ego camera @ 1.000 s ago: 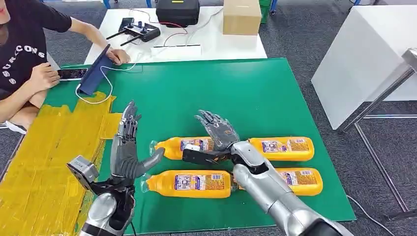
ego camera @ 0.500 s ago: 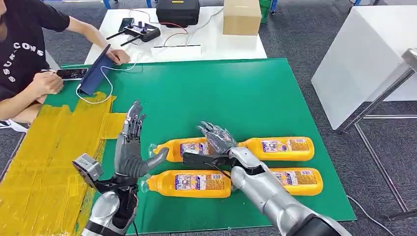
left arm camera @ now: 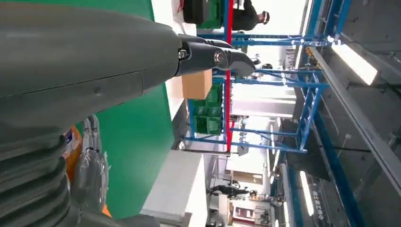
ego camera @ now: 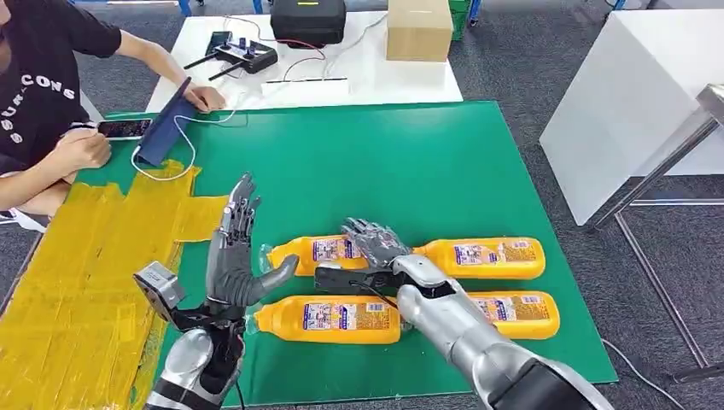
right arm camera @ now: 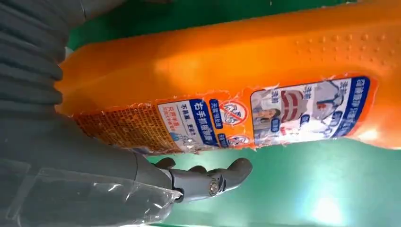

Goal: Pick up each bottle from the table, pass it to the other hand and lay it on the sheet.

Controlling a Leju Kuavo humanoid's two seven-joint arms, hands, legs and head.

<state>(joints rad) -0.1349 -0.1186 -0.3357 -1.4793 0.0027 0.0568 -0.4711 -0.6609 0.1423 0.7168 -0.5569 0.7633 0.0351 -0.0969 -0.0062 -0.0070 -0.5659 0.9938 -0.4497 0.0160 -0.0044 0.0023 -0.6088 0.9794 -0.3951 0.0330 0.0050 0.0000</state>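
Right hand: lowered palm-down over the orange bottle in the far row, near the middle of the green table. Its fingers are spread over the bottle's labelled body and its wrist camera reaches out toward the bottle below; whether the fingers actually grip the bottle cannot be told. In the right wrist view the fingers lie apart from the bottle's label side, with green surface showing between them. Against the picture of one second ago, the hand has sunk from a raised, tilted pose to lie low on the bottle.

Left hand: held upright, empty, fingers straight and apart, thumb stretched toward the cap end of the same bottle without touching it. It stands between the bottles and the yellow sheet, which covers the table's left edge. Since the earlier picture it has shifted slightly toward the bottles.

Other bottles, all lying on their sides with caps toward the left: a near-left bottle just below the right hand; a far-right bottle beyond the right wrist; a near-right bottle partly hidden by the right forearm. None has moved.

At the far left corner sits a person with a phone and a propped tablet.
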